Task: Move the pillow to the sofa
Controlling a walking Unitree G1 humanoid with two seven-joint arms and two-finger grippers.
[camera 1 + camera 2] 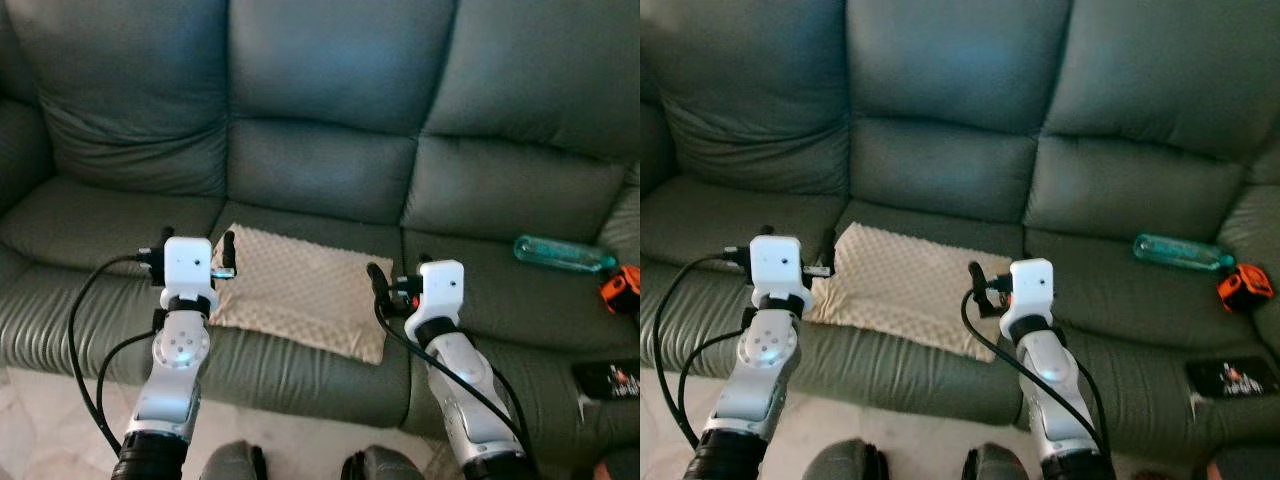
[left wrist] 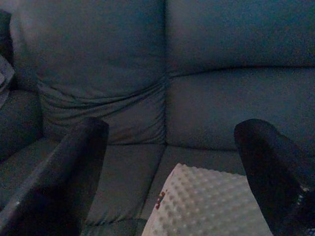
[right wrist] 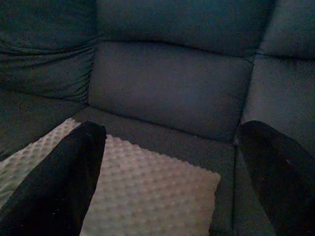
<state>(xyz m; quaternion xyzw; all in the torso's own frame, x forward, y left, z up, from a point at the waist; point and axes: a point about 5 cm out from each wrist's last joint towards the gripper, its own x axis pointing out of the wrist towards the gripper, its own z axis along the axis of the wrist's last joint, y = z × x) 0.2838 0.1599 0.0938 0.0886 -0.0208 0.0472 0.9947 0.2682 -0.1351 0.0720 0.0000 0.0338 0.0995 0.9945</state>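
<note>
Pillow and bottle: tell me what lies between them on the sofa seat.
In the left eye view, bare sofa seat separates the pillow from the bottle; the right hand hovers beside the pillow's right edge.

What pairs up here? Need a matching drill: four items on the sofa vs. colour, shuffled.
Items:
1. pillow
2. bottle
3. small object by the right armrest
4. sofa

Colours:
a. orange and black
b. dark grey-green
c. clear teal
d. beige, bumpy texture

Pairs: 1-d, 2-c, 3-a, 4-b.

The pillow lies flat on the middle seat; left tool and right tool are both open at its near corners, holding nothing.
</note>
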